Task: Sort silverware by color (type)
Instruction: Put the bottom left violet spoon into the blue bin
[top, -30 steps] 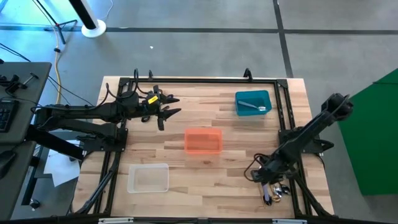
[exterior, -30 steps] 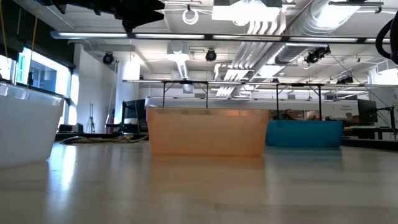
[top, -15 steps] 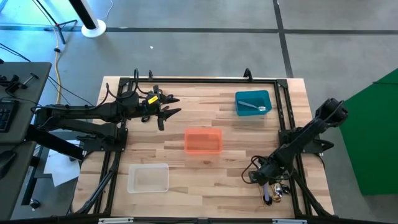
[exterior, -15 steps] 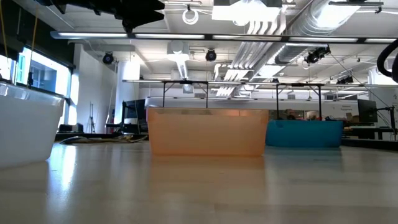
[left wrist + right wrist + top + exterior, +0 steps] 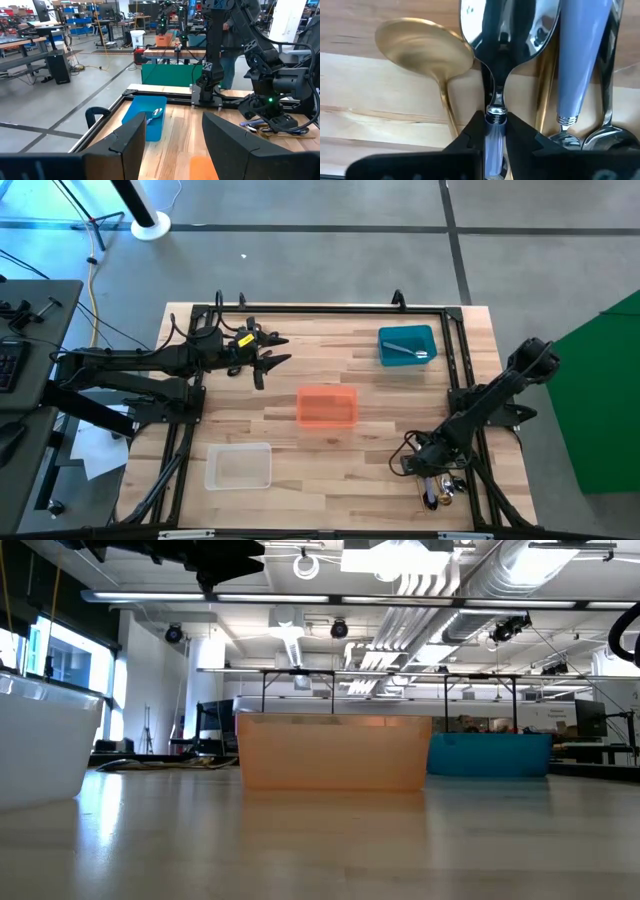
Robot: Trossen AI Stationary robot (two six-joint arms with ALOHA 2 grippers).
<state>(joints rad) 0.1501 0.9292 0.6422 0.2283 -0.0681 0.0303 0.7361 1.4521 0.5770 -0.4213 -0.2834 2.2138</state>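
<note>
My right gripper (image 5: pixel 494 131) pinches a shiny spoon (image 5: pixel 507 30) at its neck; bowl ahead of the fingertips, handle running back between them.

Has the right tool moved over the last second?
Yes. The right tool has dropped slightly toward the near table edge, away from the blue plastic bin, over the silverware pile.

Robotics lab: workbenches (image 5: pixel 30 42), ceiling ducts (image 5: pixel 450 580).
</note>
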